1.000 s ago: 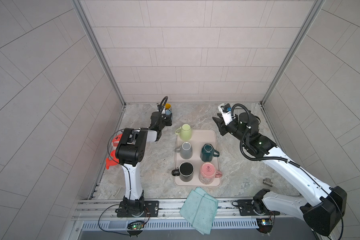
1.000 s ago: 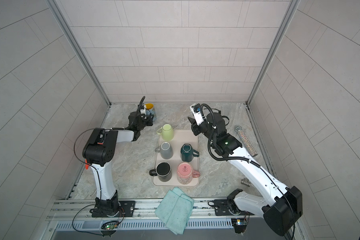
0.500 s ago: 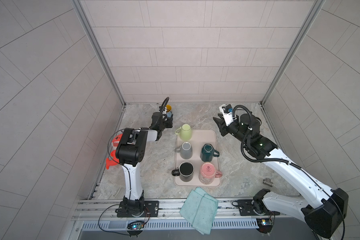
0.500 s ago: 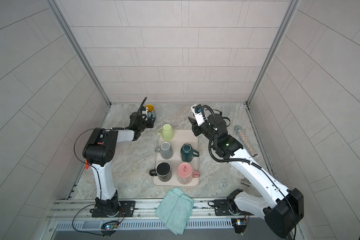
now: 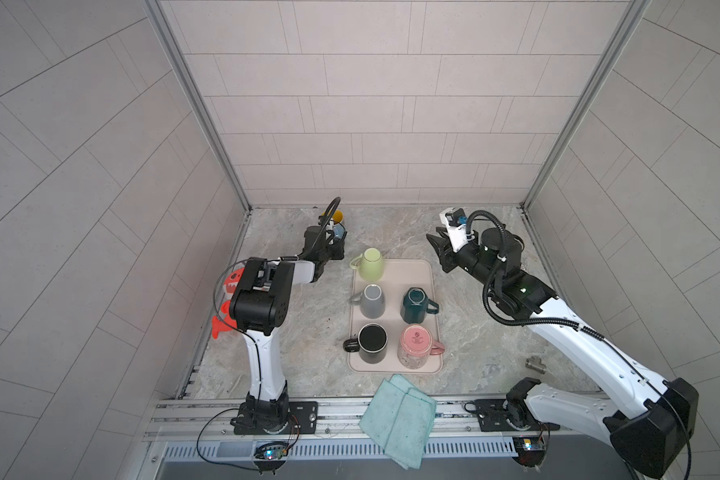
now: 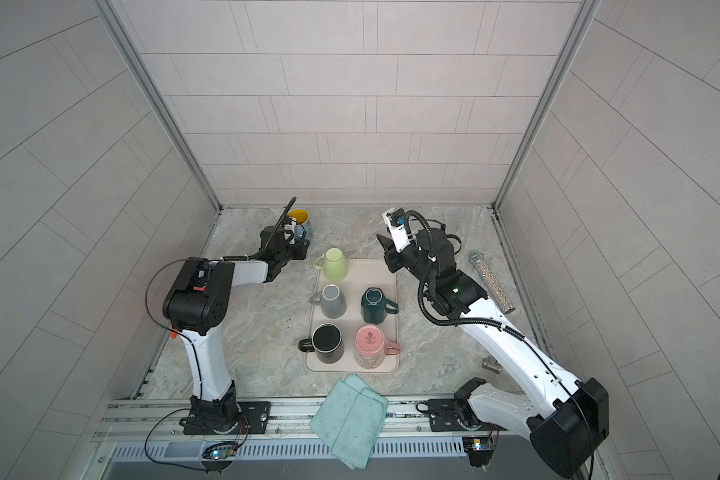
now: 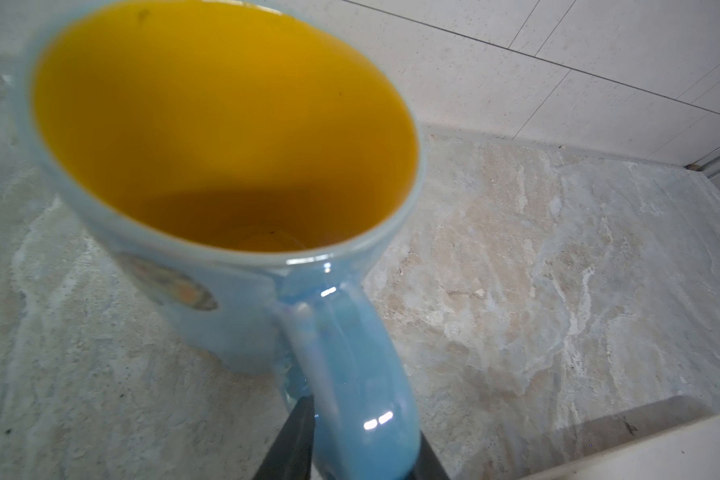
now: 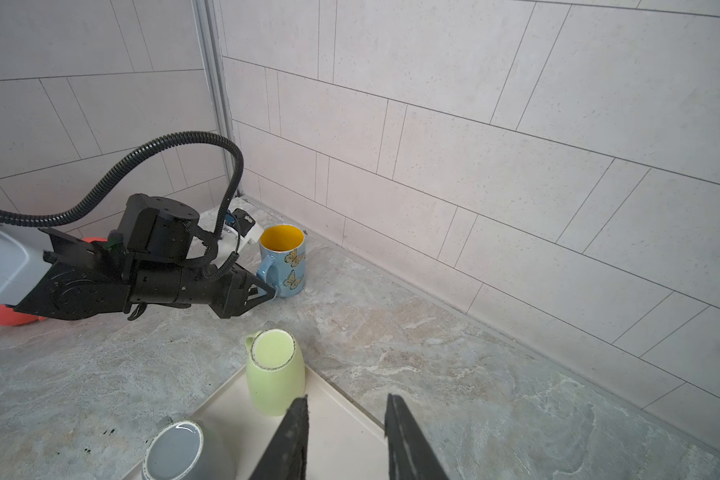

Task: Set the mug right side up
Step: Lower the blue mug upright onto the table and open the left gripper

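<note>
One marble table (image 5: 474, 340), pale tile walls on three sides. Two arms: left arm (image 5: 262, 357) reaching toward the back-left corner, right arm (image 5: 578, 345) bent in toward the tray's back-right side. One beige tray (image 5: 408, 272) mid-table. One teal cloth (image 5: 400, 419), folded, lying over the front edge and rail. Six mugs in all. Five on the tray: green mug (image 5: 371, 266) at the back-left corner, bottom up; grey mug (image 5: 372, 301) and teal mug (image 5: 415, 305) in the middle row; black mug (image 5: 373, 343) and pink mug (image 5: 415, 347) in the front row, pink one bottom up with a print on its base. One off the tray: blue mug (image 8: 285, 259) with butterflies and a yellow inside, upright, mouth up, on bare table near the back wall, right at the tip of the left gripper (image 8: 273, 291). Two fingers (image 7: 296, 440) of that gripper flanking the mug's handle (image 7: 350, 374), close on both sides; pressing it or merely beside it, cannot tell. Right gripper (image 8: 346, 401) in the air over the tray's back edge, near the green mug, two fingers (image 8: 292, 440) parted with a clear gap, nothing between them. One glitter tube (image 6: 491, 282) lying by the right wall, seen in a top view. One orange plastic thing (image 5: 225, 307) by the left wall, partly hidden behind the left arm. One small metal fitting (image 5: 535, 365) on the table, front right of the tray.
</note>
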You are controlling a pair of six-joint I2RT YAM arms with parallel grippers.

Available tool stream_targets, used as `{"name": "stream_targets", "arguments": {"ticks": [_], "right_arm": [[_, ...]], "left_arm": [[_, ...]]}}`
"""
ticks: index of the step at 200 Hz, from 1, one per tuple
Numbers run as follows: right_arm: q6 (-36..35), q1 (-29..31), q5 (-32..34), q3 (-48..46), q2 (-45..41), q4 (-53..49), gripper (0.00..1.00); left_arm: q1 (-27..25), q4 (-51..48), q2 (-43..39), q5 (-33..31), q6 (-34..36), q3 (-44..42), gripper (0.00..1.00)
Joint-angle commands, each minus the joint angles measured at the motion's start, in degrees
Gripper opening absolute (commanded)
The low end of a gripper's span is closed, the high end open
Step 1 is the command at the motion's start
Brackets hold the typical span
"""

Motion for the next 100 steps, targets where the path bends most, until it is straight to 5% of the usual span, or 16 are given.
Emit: {"name": "stream_targets", "arguments": {"ticks": [1,100], "right_arm": [[0.6,-0.25,-0.13,-0.65,-1.75,0.93,0.32],[1.06,-0.23,-0.62,-0.69,-1.49,1.31,0.33]], "left_arm": [[0.39,-1.28,-2.35,-3.61,0.23,-0.17,0.32],[1.32,-4.59,-4.68,-6.09,-2.62,-0.78,0.36]]}}
